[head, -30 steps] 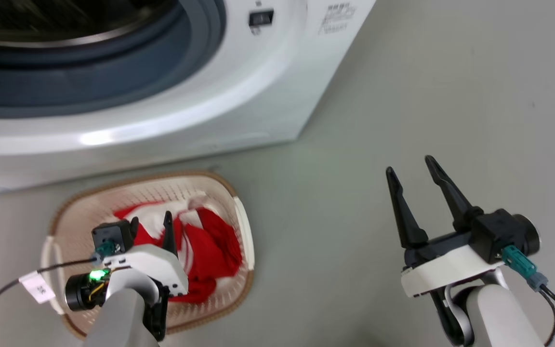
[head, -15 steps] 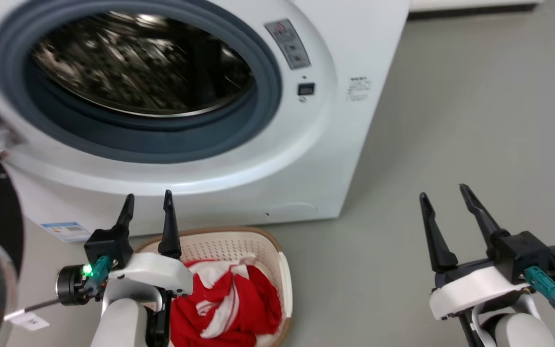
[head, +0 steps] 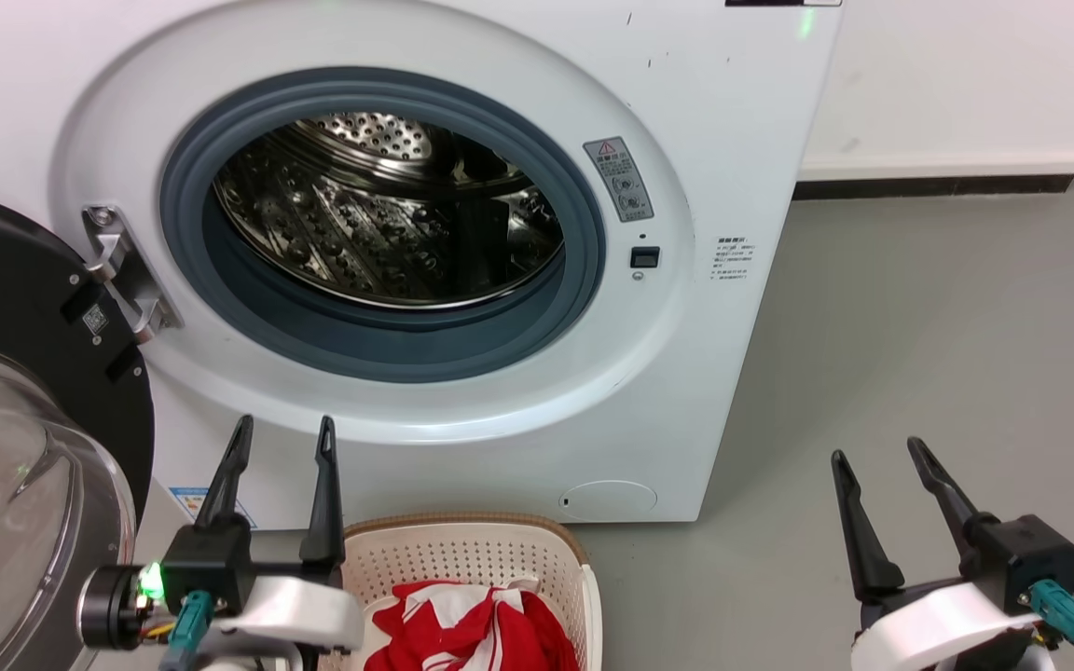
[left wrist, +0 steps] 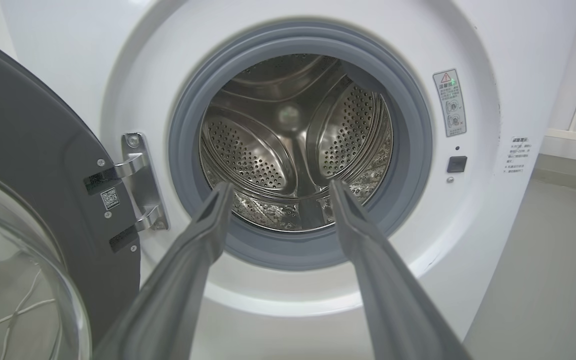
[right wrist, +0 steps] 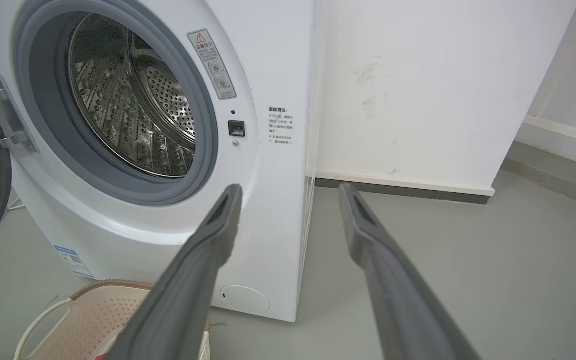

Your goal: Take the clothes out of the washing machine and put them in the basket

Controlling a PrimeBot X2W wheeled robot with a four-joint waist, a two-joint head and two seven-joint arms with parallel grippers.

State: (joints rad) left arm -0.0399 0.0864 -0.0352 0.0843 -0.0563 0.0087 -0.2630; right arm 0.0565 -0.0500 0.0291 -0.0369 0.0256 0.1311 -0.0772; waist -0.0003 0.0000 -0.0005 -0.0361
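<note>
A: Since the head view starts nearest, jaws first. The left gripper [head: 284, 427] is low left, fingers [head: 324, 485] parted wide, nothing between them. The right gripper [head: 875, 452] is low right, likewise spread and holding nothing, over grey floor [head: 919, 354].

B: Clothes?

A: Red with white stripes. The clothes [head: 486, 634] lie in the basket [head: 462, 550], just right of the left gripper, at the foot of the washing machine [head: 686, 391].

B: What does the right wrist view add?

A: The basket's pale handle [right wrist: 43, 320], and past the machine's right edge a white wall [right wrist: 408, 90] with a dark baseboard [right wrist: 398, 189].

B: Left wrist?

A: It looks straight along the fingers into the drum [left wrist: 263, 150]: perforated steel and lifter ribs, with the grey ring [left wrist: 410, 150] round it. On the left the door [left wrist: 28, 165] stands swung open on a bright metal hinge [left wrist: 138, 175]. The head view takes the drum at a slant, from above.
</note>
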